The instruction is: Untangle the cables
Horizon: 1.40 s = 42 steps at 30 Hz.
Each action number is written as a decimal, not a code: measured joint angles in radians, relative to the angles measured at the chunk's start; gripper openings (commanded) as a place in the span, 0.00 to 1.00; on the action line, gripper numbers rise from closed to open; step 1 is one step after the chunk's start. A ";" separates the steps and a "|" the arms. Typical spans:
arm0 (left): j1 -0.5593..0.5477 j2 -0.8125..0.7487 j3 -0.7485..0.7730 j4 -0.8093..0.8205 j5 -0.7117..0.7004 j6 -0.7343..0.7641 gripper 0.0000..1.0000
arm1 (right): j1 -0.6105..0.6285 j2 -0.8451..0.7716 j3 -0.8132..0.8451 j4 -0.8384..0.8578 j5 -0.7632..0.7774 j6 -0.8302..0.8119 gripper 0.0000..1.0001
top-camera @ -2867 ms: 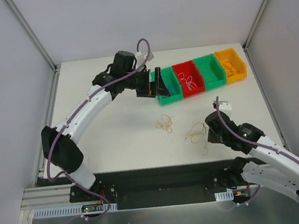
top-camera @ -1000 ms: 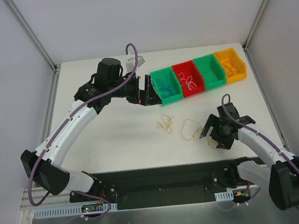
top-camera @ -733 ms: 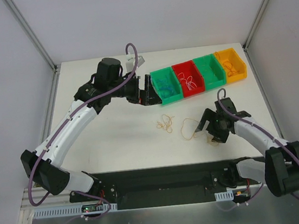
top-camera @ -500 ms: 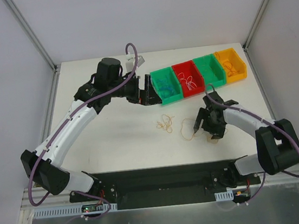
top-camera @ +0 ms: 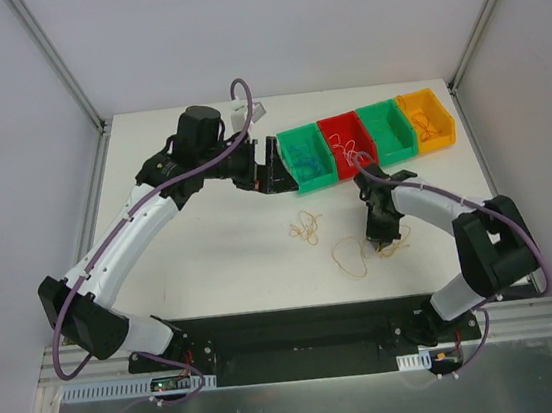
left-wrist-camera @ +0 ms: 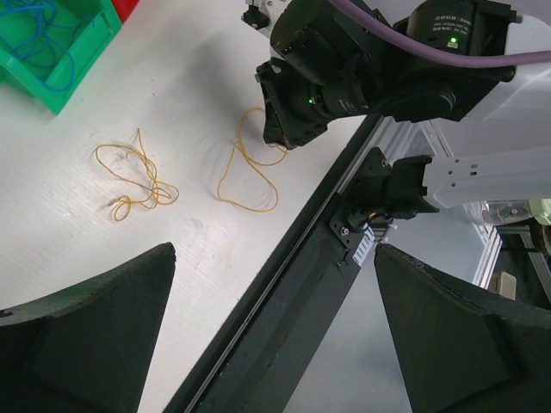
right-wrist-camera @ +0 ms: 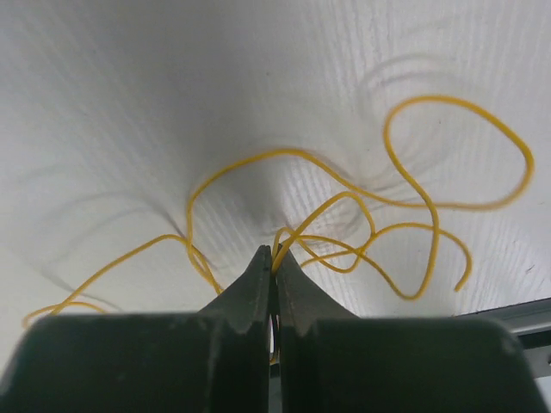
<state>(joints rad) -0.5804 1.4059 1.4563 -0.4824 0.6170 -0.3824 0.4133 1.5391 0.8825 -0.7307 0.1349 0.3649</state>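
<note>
Yellow cable (right-wrist-camera: pixel 430 206) lies in loose loops on the white table (top-camera: pixel 210 245), directly beneath the right hand (right-wrist-camera: pixel 273 254). That hand is clenched, fingertips pressed together on a bend of this strand. The loops spread ahead of the fingertips and to both sides of them.

A second yellow bunch (top-camera: pixel 306 227) lies on the table to the left of the right hand, apart from it, between the two hands.

The left hand (left-wrist-camera: pixel 274 258) is released, fingers spread wide, grasping nothing. Just beside it stands a green bin (top-camera: pixel 319 183) holding blue cables (left-wrist-camera: pixel 34 34).

Beyond the right hand, a red bin (top-camera: pixel 338 119), a second green bin (top-camera: pixel 377 106) and an orange bin (top-camera: pixel 414 96) continue the same row, side by side.
</note>
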 measured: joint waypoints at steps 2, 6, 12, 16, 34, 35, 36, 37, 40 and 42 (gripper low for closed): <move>0.000 0.000 -0.001 0.002 0.000 0.000 0.99 | 0.008 -0.018 0.000 0.005 -0.001 0.000 0.01; 0.007 0.000 -0.002 0.008 0.007 -0.003 0.99 | 0.022 -0.118 0.000 0.039 0.001 0.000 0.01; 0.013 -0.004 -0.016 0.015 0.001 -0.015 0.99 | 0.023 -0.310 0.019 0.160 0.105 0.021 0.00; 0.020 -0.007 -0.019 0.019 -0.007 -0.017 0.99 | 0.018 -0.341 0.080 0.241 0.251 0.080 0.01; 0.096 -0.005 -0.025 0.032 -0.014 -0.022 0.99 | -0.055 0.035 0.394 0.623 0.480 0.012 0.01; 0.108 -0.002 -0.026 0.035 -0.009 -0.024 0.99 | -0.061 0.055 0.394 0.631 0.487 -0.004 0.01; 0.117 0.002 -0.027 0.039 -0.004 -0.026 0.99 | -0.071 0.076 0.395 0.634 0.490 -0.019 0.00; 0.125 0.008 -0.027 0.041 0.003 -0.027 0.99 | -0.081 0.095 0.397 0.635 0.491 -0.035 0.00; 0.135 0.035 -0.029 0.047 0.013 -0.031 0.99 | -0.134 0.183 0.454 0.628 0.476 -0.102 0.01; 0.136 0.054 -0.032 0.052 0.028 -0.038 0.99 | -0.166 0.219 0.493 0.626 0.451 -0.142 0.01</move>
<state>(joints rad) -0.4446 1.4601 1.4239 -0.4305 0.6449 -0.4206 0.2474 1.7576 1.3754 -0.1051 0.5858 0.2234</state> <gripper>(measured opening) 0.990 0.019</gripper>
